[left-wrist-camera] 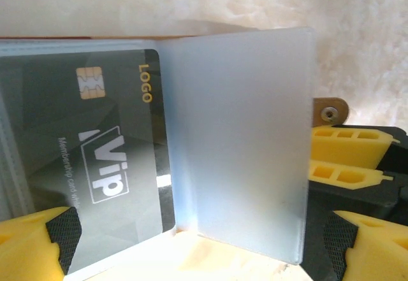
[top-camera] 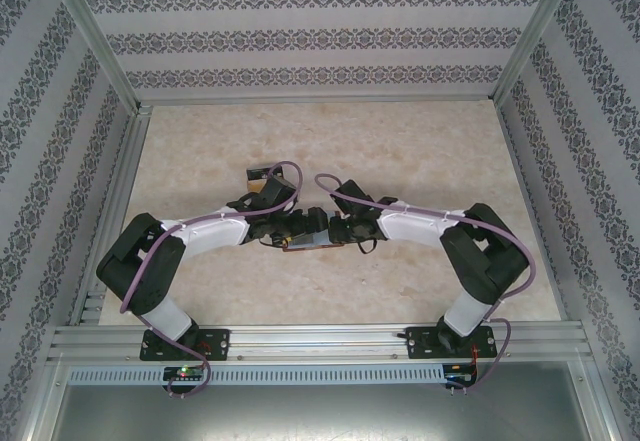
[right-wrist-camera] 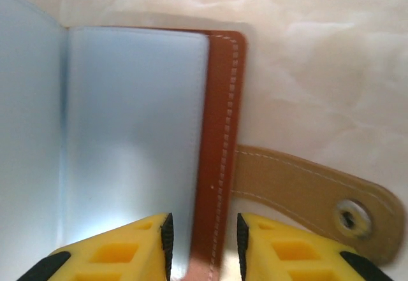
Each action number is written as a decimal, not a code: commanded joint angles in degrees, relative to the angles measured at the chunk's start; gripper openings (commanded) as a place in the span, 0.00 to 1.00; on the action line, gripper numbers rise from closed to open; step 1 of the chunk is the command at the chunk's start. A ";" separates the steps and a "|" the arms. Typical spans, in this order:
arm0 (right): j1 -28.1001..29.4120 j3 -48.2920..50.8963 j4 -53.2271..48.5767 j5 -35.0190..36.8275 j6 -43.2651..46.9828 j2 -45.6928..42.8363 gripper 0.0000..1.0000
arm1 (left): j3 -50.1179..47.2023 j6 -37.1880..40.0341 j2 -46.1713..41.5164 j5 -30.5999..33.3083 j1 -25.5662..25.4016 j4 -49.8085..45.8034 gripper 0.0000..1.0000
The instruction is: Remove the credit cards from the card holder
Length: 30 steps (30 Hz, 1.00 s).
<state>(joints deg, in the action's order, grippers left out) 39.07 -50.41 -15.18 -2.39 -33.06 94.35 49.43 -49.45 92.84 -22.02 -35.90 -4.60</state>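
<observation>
The card holder (right-wrist-camera: 220, 134) lies spread open on the table, reddish-brown leather with a tan snap tab (right-wrist-camera: 306, 192) and pale blue-grey plastic leaves (right-wrist-camera: 134, 128). One leaf (left-wrist-camera: 245, 141) stands upright at the fold. To its left, a dark grey credit card (left-wrist-camera: 95, 160) marked "VIP" sits inside a sleeve. My left gripper (left-wrist-camera: 197, 246) is open wide, a finger at each side of the holder's near edge, holding nothing. My right gripper (right-wrist-camera: 204, 249) straddles the leather edge beside the tab, with a gap at each pad. In the top view both grippers (top-camera: 290, 229) (top-camera: 337, 229) meet over the holder (top-camera: 308, 244).
The marbled beige tabletop (top-camera: 400, 151) stretches behind and to both sides of the holder. Patterned walls and a metal frame (top-camera: 100, 211) enclose it. The right gripper's yellow fingers (left-wrist-camera: 344, 142) sit just past the standing leaf in the left wrist view.
</observation>
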 commanded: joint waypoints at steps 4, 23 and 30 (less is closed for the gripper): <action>-2.45 3.09 1.02 3.47 -2.63 -7.08 0.37 | 1.74 1.25 -0.44 -0.64 -0.75 1.37 1.00; -2.79 7.39 1.10 3.94 -4.00 -14.70 0.37 | 7.17 0.52 5.37 -3.48 -2.39 5.04 0.95; -3.95 11.72 0.90 4.58 -4.86 -20.21 0.38 | 10.74 0.51 7.61 -4.09 -3.56 4.69 0.94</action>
<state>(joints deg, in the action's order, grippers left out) 35.57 -40.10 -13.91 0.86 -36.77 75.99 58.83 -49.28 100.57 -25.47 -38.81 -1.54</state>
